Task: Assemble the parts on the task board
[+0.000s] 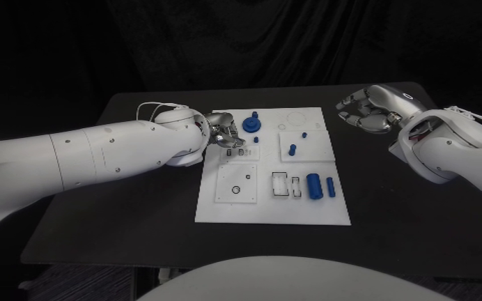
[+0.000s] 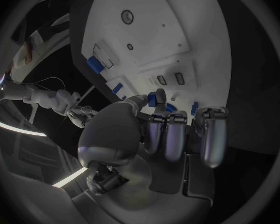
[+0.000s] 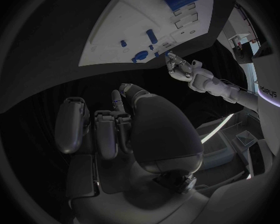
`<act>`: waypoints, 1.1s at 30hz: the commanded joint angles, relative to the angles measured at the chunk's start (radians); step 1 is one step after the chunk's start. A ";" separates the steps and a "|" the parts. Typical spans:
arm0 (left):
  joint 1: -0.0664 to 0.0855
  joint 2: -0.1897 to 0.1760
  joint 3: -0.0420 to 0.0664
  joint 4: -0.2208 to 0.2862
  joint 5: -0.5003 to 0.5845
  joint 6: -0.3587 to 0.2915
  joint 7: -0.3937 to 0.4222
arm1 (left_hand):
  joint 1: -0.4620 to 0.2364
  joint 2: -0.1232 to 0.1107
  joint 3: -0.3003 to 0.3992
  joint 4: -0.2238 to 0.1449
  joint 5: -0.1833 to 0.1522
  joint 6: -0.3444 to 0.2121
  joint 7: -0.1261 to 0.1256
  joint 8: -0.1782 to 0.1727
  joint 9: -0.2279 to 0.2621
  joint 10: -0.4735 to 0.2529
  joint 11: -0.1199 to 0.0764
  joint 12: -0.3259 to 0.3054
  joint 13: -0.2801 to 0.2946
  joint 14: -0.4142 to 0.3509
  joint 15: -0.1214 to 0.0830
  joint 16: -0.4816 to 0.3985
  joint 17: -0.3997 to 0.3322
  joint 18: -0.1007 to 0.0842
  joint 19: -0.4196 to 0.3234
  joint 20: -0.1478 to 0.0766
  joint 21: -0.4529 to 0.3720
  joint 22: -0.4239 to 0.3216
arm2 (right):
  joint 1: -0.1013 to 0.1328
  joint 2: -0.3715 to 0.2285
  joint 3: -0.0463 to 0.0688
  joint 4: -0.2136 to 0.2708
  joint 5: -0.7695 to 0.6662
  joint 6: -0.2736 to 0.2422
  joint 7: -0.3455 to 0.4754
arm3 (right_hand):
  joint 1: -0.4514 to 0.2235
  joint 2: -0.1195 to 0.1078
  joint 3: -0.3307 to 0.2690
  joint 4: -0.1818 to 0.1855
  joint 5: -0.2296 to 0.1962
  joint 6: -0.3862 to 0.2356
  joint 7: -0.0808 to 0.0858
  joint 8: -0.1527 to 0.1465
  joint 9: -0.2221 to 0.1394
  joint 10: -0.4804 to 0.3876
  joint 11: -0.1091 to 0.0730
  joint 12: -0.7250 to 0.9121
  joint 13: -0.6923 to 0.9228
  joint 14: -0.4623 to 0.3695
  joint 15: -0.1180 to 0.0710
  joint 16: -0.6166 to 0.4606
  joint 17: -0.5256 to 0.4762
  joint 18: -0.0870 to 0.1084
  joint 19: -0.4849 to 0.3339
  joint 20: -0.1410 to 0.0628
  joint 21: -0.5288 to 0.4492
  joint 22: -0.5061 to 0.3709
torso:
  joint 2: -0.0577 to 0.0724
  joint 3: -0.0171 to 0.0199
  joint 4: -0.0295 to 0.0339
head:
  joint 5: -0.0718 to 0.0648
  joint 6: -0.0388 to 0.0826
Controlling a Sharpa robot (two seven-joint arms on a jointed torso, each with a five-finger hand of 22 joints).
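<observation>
1. The left hand is seen over the board's left edge, fingers curled down near two small slots. In the left wrist view a small blue part appears pinched between thumb and a fingertip; that grip is judged probable, not certain.
2. The step in hand is judged to be seating this part in a slot close by. The pinch should be kept firm and the part held square to the opening before it is lowered.
3. The blue knob, just beside the hand, should be given room so that it is not knocked.
4. Lowering should be slow and straight; if the part catches on a rim, it should be lifted and re-aligned, not forced.
5. Further right, a short peg stands in the middle of the board, and a cylinder and a thin bar lie near its front right; these are judged not yet assembled.
6. The right hand is held above the tabletop off the board's far right corner, fingers curled in and nothing held. It is best kept apart there until the left is clear.
</observation>
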 commanded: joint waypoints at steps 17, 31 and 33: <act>0.056 0.084 0.001 -0.111 0.220 0.347 -0.171 | 0.019 -0.010 0.011 -0.001 -0.019 -0.001 0.001 0.001 0.001 0.104 -0.007 0.003 0.262 0.106 -0.008 0.003 0.263 0.000 0.001 -0.006 -0.006 0.182 | -0.002 0.009 0.001 -0.007 -0.002 0.017 -0.021 | -0.008 0.001 0.009 0.000 0.003 0.003 -0.003 -0.002 -0.001 0.091 -0.001 -0.007 0.249 0.088 0.000 -0.006 0.183 -0.004 -0.004 0.002 -0.005 0.177 | -0.001 0.0012 0.0005 | 0.004 0.000; 0.056 0.130 0.000 -0.156 0.224 0.295 -0.189 | 0.018 0.000 0.022 0.002 -0.029 -0.007 0.005 -0.009 -0.005 0.104 -0.004 0.003 0.262 0.106 -0.007 0.003 0.263 0.000 0.002 -0.006 -0.006 0.183 | -0.005 0.016 0.001 -0.013 -0.002 0.023 -0.020 | -0.008 0.002 0.011 -0.001 0.004 0.004 -0.003 -0.002 -0.001 0.090 -0.001 -0.007 0.248 0.088 0.000 -0.007 0.181 -0.004 -0.005 0.002 -0.008 0.176 | 0.000 0.0002 0.0006 | 0.004 0.000; 0.056 0.132 0.000 -0.158 0.224 0.286 -0.186 | 0.017 0.001 0.024 0.002 -0.032 -0.008 0.005 -0.010 -0.006 0.104 -0.004 0.003 0.262 0.106 -0.007 0.003 0.263 0.000 0.002 -0.006 -0.005 0.184 | -0.006 0.016 0.001 -0.014 -0.002 0.023 -0.020 | -0.008 0.002 0.011 -0.001 0.004 0.004 -0.003 -0.002 -0.001 0.090 -0.001 -0.007 0.248 0.088 0.000 -0.007 0.181 -0.004 -0.005 0.002 -0.008 0.176 | 0.000 0.0003 0.0000 | 0.003 0.000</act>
